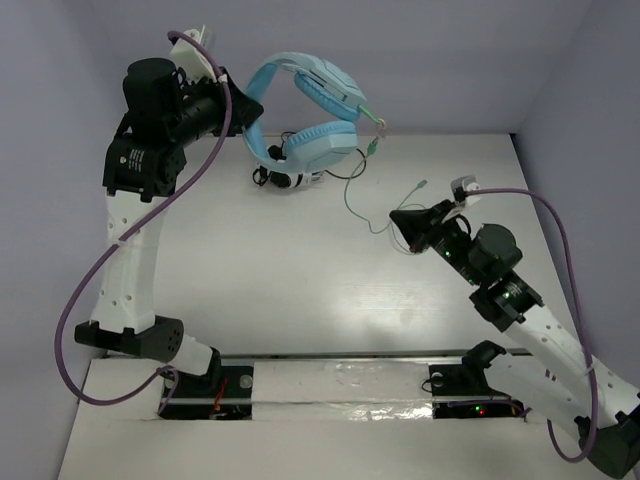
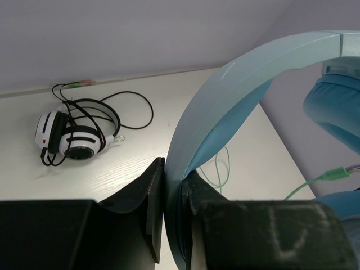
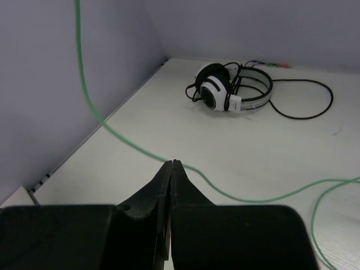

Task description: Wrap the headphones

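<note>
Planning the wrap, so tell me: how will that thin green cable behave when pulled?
Likely floppy: the cable sags in loose curves from the headphones to the table. Probably light and thin, so it could slip through a gripper pinching it.

White wood-grain laminate tabletop [image 1: 300,280], enclosed on three sides by plain pale lilac walls: left wall [image 1: 40,150], back wall [image 1: 450,60] and right wall [image 1: 600,130]. The walls meet the tabletop directly at its far and side edges. Even, soft lighting leaves a bright glare patch [image 1: 390,320] toward the front. A crinkled silvery reflective strip [image 1: 340,378] runs along the near edge.
</note>
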